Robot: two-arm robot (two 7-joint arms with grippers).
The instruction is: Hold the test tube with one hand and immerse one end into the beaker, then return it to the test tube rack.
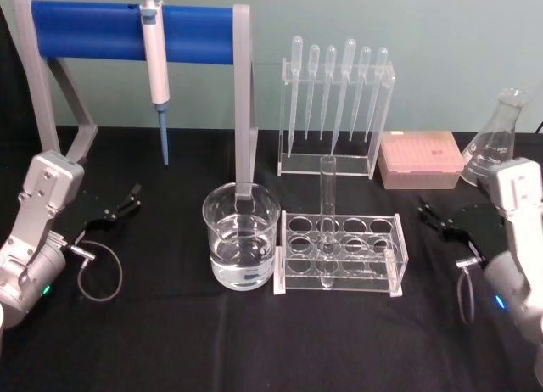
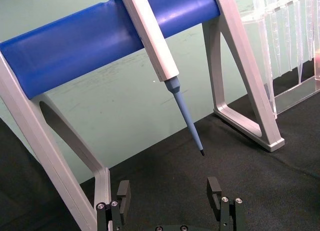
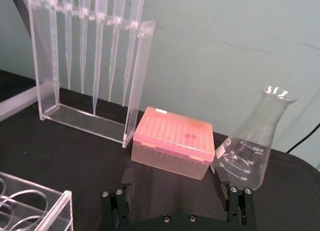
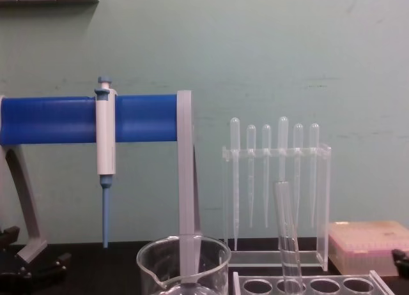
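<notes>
Head view: the test tube [image 1: 327, 218] stands upright in the clear rack [image 1: 339, 252], just right of the beaker [image 1: 241, 236]
Both arms rest low at the table sides; the left gripper [image 1: 121, 202] and the right gripper [image 1: 439, 220] have open jaws, holding nothing

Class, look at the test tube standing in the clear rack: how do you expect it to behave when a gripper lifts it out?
The test tube looks like thin clear glass, so it is probably light but fragile if squeezed hard. Its smooth round wall may slip between flat jaws. It leans slightly in the clear rack, so it seems loosely held and would likely roll if laid down on the table.
</notes>
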